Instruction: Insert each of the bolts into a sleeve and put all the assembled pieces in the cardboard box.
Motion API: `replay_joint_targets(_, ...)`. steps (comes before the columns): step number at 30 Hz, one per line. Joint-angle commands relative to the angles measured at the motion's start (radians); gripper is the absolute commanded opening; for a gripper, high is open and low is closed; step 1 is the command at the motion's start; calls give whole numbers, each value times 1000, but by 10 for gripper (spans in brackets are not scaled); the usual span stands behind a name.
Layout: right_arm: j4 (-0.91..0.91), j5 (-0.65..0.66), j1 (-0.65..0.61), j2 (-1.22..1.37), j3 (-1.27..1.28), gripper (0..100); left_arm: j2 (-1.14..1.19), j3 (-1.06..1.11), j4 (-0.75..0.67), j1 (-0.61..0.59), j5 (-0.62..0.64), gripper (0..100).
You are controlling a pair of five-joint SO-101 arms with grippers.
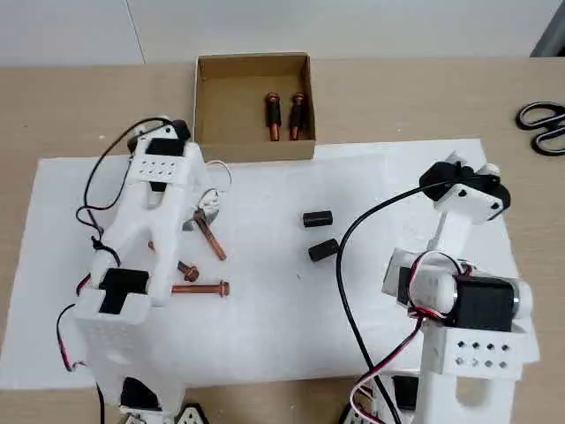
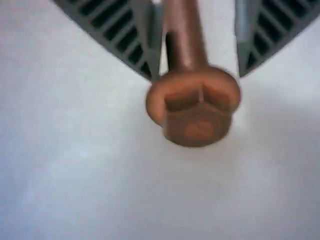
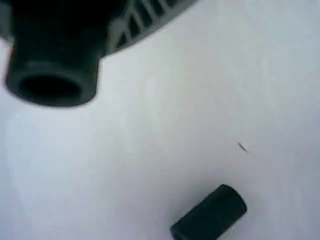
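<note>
- Wood table (image 1: 88, 97) under a white paper sheet (image 1: 265, 344); a pale wall (image 1: 265, 26) runs along its far edge, and scissors (image 1: 540, 125) lie at the far right.
- Cardboard box (image 1: 207, 106) sits at far centre and holds 2 assembled pieces (image 1: 274, 117) side by side, long axes running far to near.
- Left gripper (image 2: 196, 70) straddles a copper bolt (image 2: 192, 107) with its jaws apart: 1 touches the shaft, the other stands off it. The hexagonal head faces the wrist camera. From above, the long axis slants far-left to near-right on the sheet's left part.
- Second bolt (image 1: 201, 289) lies just nearer, axis left to right, head rightward.
- Right gripper (image 3: 60, 30) is clamped on a black sleeve (image 3: 52, 70), bore toward the camera.
- Far sleeve (image 1: 318, 218) and near sleeve (image 1: 323, 250) lie mid-sheet, apart.
</note>
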Motion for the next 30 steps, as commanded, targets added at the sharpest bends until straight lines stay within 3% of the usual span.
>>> replay_joint_targets(1, -8, 11, 7, -7, -3, 2, -12, -41, -15, -6, -6, 97)
replay_joint_targets(12, -8, 11, 7, -7, -3, 2, 100, -41, -31, -3, -5, 93)
replay_joint_targets(16, -8, 11, 7, -7, -3, 2, 97, -42, -29, -5, -5, 5)
replay_joint_targets(19, -8, 11, 7, -7, -3, 2, 97, -42, -21, -5, -5, 6)
replay_joint_targets(30, -8, 11, 1, -7, -2, 2, -32, -306, 198, 9, -5, 6)
